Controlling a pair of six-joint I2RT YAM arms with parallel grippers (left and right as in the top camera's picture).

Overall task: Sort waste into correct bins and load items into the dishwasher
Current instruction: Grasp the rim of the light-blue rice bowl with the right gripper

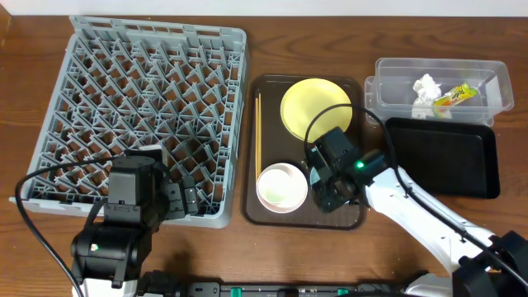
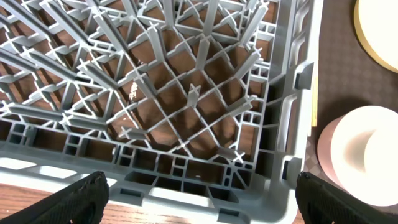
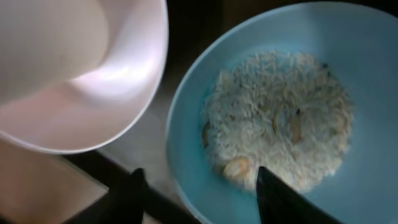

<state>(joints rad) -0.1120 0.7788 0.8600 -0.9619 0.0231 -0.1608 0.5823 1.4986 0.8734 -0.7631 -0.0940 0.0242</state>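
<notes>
Over the brown tray [image 1: 276, 136], the right claw [image 3: 200, 183] stands open astride the rim of the light blue bowl [image 3: 348, 37], rice crumbs [image 3: 280, 112] inside; the left claw [image 2: 202, 190] gapes wide, empty, above the grey rack [image 2: 186, 93] corner.

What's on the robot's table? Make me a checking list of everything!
Surface: wooden table, brown tray on it.
Job's things: no dishes seen in rack; plate, chopsticks, pink bowl holding cup on brown tray; rice in blue bowl; tissue, wrapper in tub; black tray empty.
Clutter: nothing seen.
Grippers: left gripper open over rack corner; right gripper open astride blue bowl's rim.
Cables: black cable crosses plate.
Surroundings: nothing seen.
</notes>
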